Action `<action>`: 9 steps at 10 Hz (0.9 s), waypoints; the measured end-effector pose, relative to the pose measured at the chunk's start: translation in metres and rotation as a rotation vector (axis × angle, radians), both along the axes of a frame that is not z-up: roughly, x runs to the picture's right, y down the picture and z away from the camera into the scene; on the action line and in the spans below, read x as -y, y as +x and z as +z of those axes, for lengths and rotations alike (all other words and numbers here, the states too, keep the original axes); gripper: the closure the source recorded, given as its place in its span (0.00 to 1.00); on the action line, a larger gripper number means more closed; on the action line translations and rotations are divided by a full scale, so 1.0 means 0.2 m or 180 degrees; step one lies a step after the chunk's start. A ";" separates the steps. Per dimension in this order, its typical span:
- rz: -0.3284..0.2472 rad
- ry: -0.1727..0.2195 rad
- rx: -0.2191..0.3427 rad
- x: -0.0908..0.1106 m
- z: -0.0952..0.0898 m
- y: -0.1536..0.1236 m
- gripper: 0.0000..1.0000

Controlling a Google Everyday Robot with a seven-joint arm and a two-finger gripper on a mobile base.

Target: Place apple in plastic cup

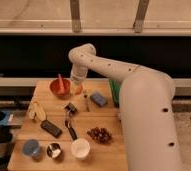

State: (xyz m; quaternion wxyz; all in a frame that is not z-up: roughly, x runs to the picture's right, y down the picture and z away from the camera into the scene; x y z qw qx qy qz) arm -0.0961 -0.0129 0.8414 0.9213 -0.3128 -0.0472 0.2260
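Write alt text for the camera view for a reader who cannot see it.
A robot arm reaches across a wooden table, its gripper shut above the table beside a red bowl at the far edge. The blue-grey plastic cup stands at the near edge, beside a metal cup and a white cup.

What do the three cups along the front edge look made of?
Blue-grey cup: matte, even colour, probably plastic. Middle cup: shiny with bright glints, probably metal. White cup: plain dull white, plastic or paper, unclear. The gripper hangs beside the red bowl.
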 end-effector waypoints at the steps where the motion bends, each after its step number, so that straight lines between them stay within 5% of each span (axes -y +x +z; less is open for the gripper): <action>1: -0.0101 0.0013 0.0101 -0.03 -0.07 -0.06 1.00; 6: -0.0625 -0.0010 0.0753 -0.22 -0.40 -0.43 1.00; 9: -0.0678 -0.0008 0.0813 -0.24 -0.44 -0.46 1.00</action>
